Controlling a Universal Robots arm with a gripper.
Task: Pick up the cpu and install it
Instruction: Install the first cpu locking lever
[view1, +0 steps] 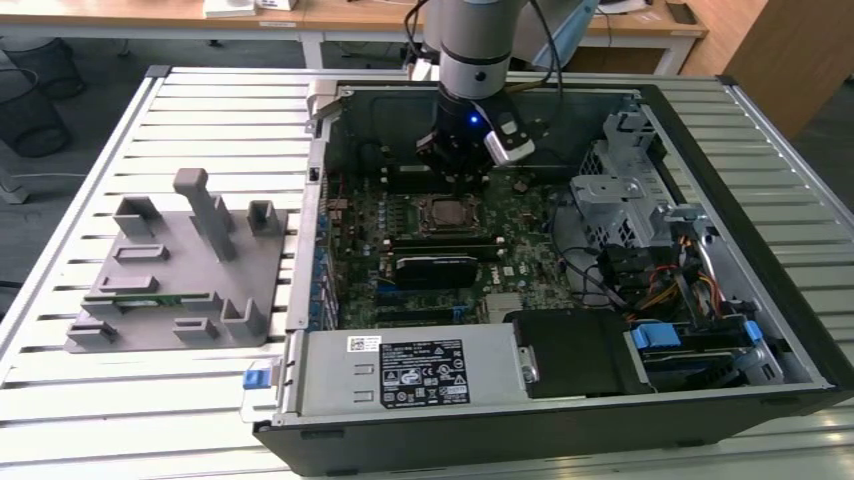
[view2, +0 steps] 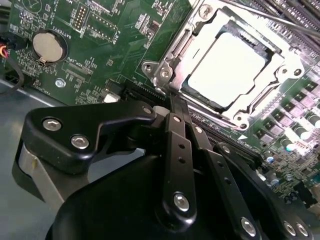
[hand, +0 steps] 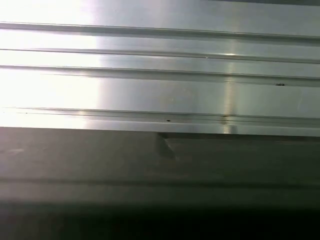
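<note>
The cpu (view2: 226, 68), a shiny silver square, lies flat inside the metal socket frame (view2: 165, 75) on the green motherboard. In the exterior view the cpu (view1: 447, 211) sits in the middle of the board inside the open computer case. My gripper (view1: 455, 183) hangs just above the board, at the far side of the socket. In the second wrist view the gripper (view2: 175, 102) has its black fingers (view2: 181, 150) pressed together a short way from the socket's edge, with nothing visible between them.
A grey fixture block (view1: 174, 270) with a green memory stick (view1: 150, 297) stands on the slatted table (view1: 80, 400) at the exterior view's left. The case holds a power supply (view1: 407, 370), a drive cage (view1: 627, 190) and cables (view1: 667, 290). A coin battery (view2: 48, 46) sits on the board.
</note>
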